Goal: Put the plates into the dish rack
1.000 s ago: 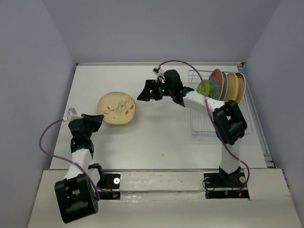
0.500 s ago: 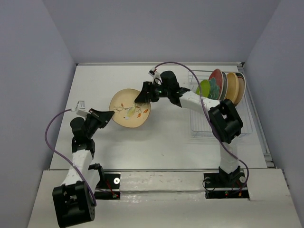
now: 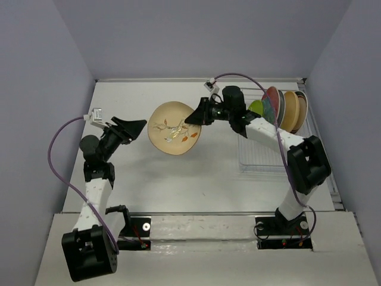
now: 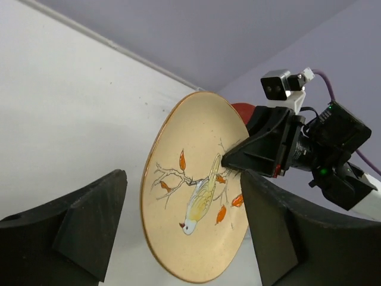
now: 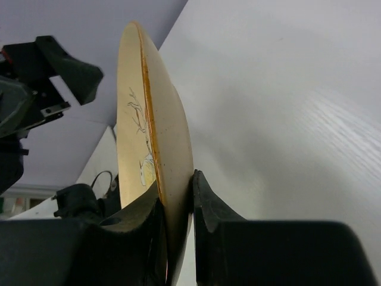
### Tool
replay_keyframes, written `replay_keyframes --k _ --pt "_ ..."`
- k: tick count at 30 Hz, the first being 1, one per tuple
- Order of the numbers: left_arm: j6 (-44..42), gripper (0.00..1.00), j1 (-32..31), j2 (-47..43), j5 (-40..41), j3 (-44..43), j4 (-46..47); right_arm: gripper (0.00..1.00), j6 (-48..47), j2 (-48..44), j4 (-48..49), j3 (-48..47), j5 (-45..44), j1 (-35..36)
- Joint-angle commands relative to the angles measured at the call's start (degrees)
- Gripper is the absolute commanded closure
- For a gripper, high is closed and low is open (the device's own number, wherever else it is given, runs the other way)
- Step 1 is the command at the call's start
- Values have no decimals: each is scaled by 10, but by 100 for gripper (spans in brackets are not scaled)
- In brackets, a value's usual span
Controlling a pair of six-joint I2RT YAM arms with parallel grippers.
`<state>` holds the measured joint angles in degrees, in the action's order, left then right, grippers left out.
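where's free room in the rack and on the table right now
The dish rack holds no plates in its near half; its far end is crowded with standing plates. The table is bare between the two arms, nearer than the held plate. It is tight around that plate: the right gripper grips it, the open left gripper sits beside it.

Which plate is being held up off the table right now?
The tan plate painted with a bird, gripped at its rim by the right gripper. The other plates stand in the dish rack.

Tan plate (image 3: 174, 128) with a yellow bird, grey branches and orange leaves
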<state>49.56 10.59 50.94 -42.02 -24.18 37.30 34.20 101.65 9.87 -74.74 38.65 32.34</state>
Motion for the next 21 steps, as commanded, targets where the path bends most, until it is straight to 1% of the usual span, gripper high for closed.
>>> replay_keyframes --k 1,2,3,4,5,6,8,9,10,13,14,17,20,21 --pt "-25 8 -21 7 -37 -39 29 93 -54 -110 -23 -17 -96 -68" --pt "-30 2 -42 16 -48 -39 27 93 -91 -139 -74 -26 -165 -84" --pt "-33 1 -55 21 -54 -39 25 93 -110 -152 -93 -30 -200 -90" --pt "-37 1 -67 26 -60 -39 23 93 -128 -166 -120 -32 -289 -90" --pt "-39 1 -79 28 -64 -41 20 93 -150 -176 -161 -37 -345 -90" --pt "-43 1 -90 31 -71 -42 19 93 -188 -189 -176 -47 -394 -96" --pt "-47 1 -122 31 -75 -49 17 93 -217 -196 -197 -56 -488 -96" --pt "-52 1 -130 33 -82 -53 16 93 -240 -197 -215 -65 -555 -102" --pt "-53 1 -144 35 -84 -55 12 93 -250 -198 -223 -73 -601 -102" --pt "-66 1 -165 38 -93 -60 -2 93 -283 -198 -233 -91 -658 -109" --pt "-74 1 -177 37 -95 -65 -11 93 -292 -197 -238 -98 -693 -114" --pt "-125 1 -194 29 -83 -89 -74 93 -324 -183 -246 -121 -757 -114" --pt "-179 1 -216 19 -60 -110 -139 93 -336 -168 -255 -130 -776 -119" --pt "-192 1 -226 11 -37 -113 -156 93 -336 -162 -259 -132 -781 -119"
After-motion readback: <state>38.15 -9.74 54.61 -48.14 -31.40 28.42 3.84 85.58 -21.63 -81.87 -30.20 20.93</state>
